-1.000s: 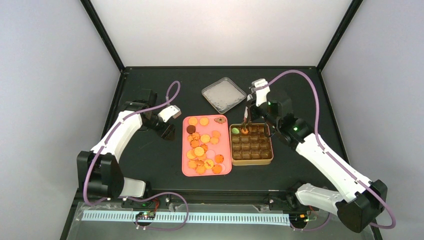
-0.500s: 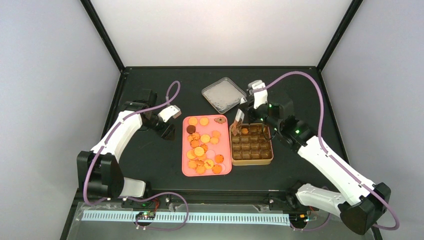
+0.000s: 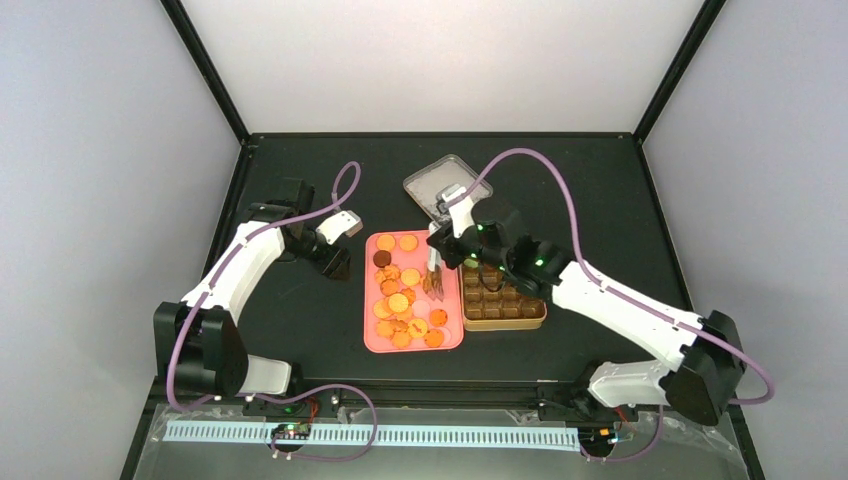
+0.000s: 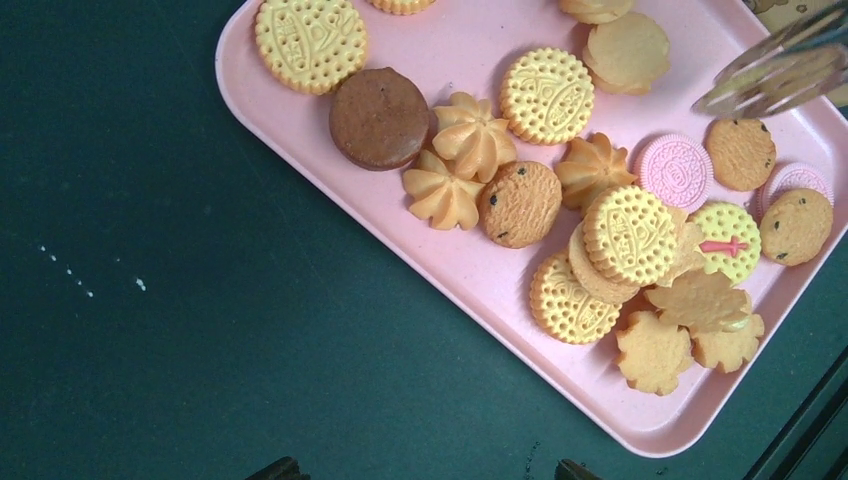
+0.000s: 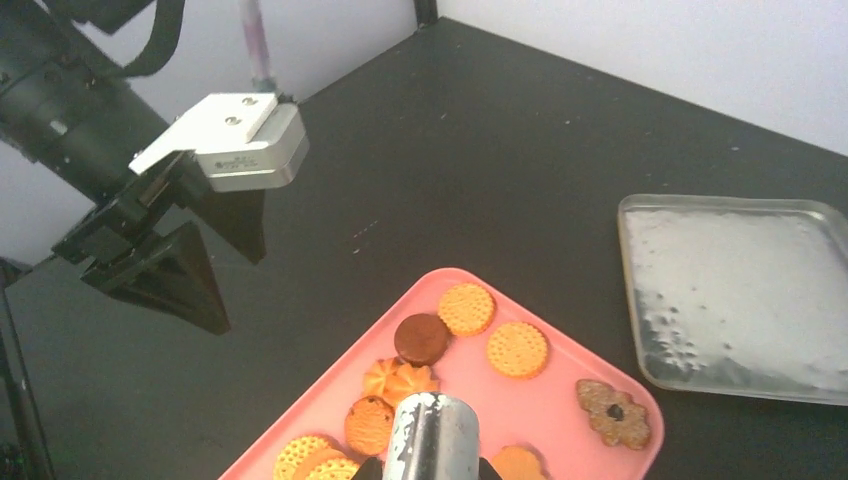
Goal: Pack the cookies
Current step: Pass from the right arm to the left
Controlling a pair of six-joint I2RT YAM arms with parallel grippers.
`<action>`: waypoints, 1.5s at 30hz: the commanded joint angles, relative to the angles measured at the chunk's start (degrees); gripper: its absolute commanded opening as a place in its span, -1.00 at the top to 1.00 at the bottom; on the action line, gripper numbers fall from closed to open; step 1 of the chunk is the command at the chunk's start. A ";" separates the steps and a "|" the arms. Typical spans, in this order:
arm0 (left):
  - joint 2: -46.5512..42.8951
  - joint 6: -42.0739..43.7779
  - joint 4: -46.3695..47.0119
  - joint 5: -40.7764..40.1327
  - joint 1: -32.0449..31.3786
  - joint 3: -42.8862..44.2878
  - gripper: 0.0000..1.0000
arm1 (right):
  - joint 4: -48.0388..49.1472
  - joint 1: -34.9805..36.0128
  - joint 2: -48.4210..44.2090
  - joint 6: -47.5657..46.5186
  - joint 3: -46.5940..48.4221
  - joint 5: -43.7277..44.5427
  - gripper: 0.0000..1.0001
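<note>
Several cookies (image 3: 400,300) lie on a pink tray (image 3: 372,340): mostly golden rounds (image 4: 546,94), a dark brown one (image 4: 379,117), pink ones (image 4: 674,170). My right gripper (image 3: 447,246) is shut on metal tongs (image 3: 435,280), whose handle (image 5: 432,437) fills the bottom of the right wrist view. The tong tips (image 4: 775,70) hang over the tray's right half with nothing visible between them. My left gripper (image 3: 335,262) stands open over bare table just left of the tray, its fingertips (image 4: 280,468) barely showing.
A brown compartment box (image 3: 505,300) sits right of the pink tray, its far row covered by my right arm. A clear lid (image 3: 440,188) lies behind it. The left gripper (image 5: 170,270) is close to the tray's far-left corner.
My right arm has swung left, carrying the tongs from over the brown box to above the pink tray. The left arm has not moved.
</note>
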 commanded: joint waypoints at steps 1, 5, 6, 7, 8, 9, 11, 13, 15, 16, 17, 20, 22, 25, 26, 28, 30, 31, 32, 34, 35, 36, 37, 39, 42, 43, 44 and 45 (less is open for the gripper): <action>-0.48 0.29 -0.57 2.14 0.35 0.39 -0.34 | 5.03 2.59 2.56 0.63 0.61 2.44 0.78; -0.63 1.30 -0.75 5.06 0.28 -0.15 -0.36 | 6.29 3.53 3.61 1.01 -0.54 2.73 0.78; -0.61 1.62 -0.84 6.52 0.23 -0.30 -0.37 | 6.36 3.58 3.50 1.31 -0.60 2.73 0.79; -0.65 2.07 -0.93 8.34 0.08 -0.49 -0.38 | 6.61 3.59 3.22 1.55 -0.36 2.76 0.79; -0.75 2.53 -1.06 10.16 -0.07 -0.61 -0.41 | 6.65 3.56 2.86 1.72 -0.01 2.67 0.78; -0.84 3.14 -1.22 12.49 -0.41 -0.68 -0.47 | 6.57 3.56 2.37 1.87 0.51 2.44 0.78; -1.33 4.93 -1.69 17.87 -1.53 -0.77 -0.61 | 5.99 3.59 1.45 2.03 2.10 1.51 0.77; -1.86 7.80 -2.14 22.40 -3.08 -0.58 -0.66 | 5.30 3.59 0.61 2.14 3.90 0.04 0.76; -2.47 9.81 -2.22 26.52 -4.75 -0.30 -0.67 | 5.29 3.46 -0.36 2.85 4.93 -1.83 0.74; -2.75 10.83 -2.32 28.68 -5.53 -0.09 -0.67 | 5.72 3.35 -0.79 3.52 5.03 -3.18 0.73; -3.00 11.68 -2.46 31.06 -6.24 0.10 -0.67 | 6.25 3.26 -1.30 4.19 4.88 -4.25 0.71; -3.35 14.11 -2.13 36.47 -8.18 -0.05 -0.66 | 7.56 3.19 -2.69 6.20 4.10 -6.94 0.67; -3.19 16.12 -2.21 38.09 -9.10 -0.34 -0.63 | 8.49 3.11 -3.63 7.56 3.49 -8.26 0.64; -2.05 20.92 -5.91 39.46 -10.09 0.12 -0.56 | 8.98 3.06 -4.85 8.43 3.17 -9.04 0.63; -1.73 21.95 -6.84 39.67 -10.24 0.23 -0.53 | 9.05 2.95 -5.19 8.70 3.21 -9.09 0.63; -1.36 23.40 -7.78 39.71 -10.58 -0.04 -0.43 | 9.35 2.88 -5.57 8.98 3.22 -9.50 0.63; -1.32 24.59 -8.38 39.71 -10.90 -0.52 -0.29 | 9.59 2.72 -5.65 9.28 3.56 -10.27 0.63; -1.37 24.91 -8.66 39.90 -11.00 -0.62 -0.22 | 9.66 2.71 -5.63 9.31 3.78 -10.66 0.63; -1.39 25.40 -9.02 40.15 -11.05 -0.59 -0.15 | 9.50 2.71 -5.47 9.31 4.03 -10.96 0.63; -1.61 26.18 -9.97 40.48 -11.10 -0.24 0.02 | 9.13 2.69 -5.25 9.24 4.42 -11.31 0.63; -1.59 26.48 -10.30 40.50 -11.10 -0.09 0.09 | 9.02 2.67 -5.22 9.16 4.40 -11.33 0.63; -1.67 26.65 -10.53 40.43 -11.10 -0.03 0.15 | 9.06 2.69 -5.32 9.22 4.39 -11.38 0.63; -1.70 26.82 -10.68 40.27 -11.10 0.05 0.23 | 9.22 2.66 -5.46 9.27 4.24 -11.55 0.63; -1.60 27.53 -11.37 40.07 -11.10 0.22 0.37 | 9.58 2.63 -5.68 9.46 4.08 -12.04 0.63; -0.90 28.46 -12.51 40.35 -11.10 0.62 0.75 | 10.13 2.63 -5.85 9.98 4.06 -12.87 0.63; -0.55 28.77 -12.99 40.70 -11.10 0.79 0.83 | 10.47 2.56 -5.89 10.07 3.96 -13.22 0.63; -0.13 29.26 -13.52 41.06 -11.10 0.91 0.87 | 10.96 2.61 -5.85 10.39 3.81 -13.71 0.63; 0.26 29.72 -14.15 41.59 -11.10 1.08 0.89 | 11.30 2.55 -5.81 10.64 3.70 -14.17 0.63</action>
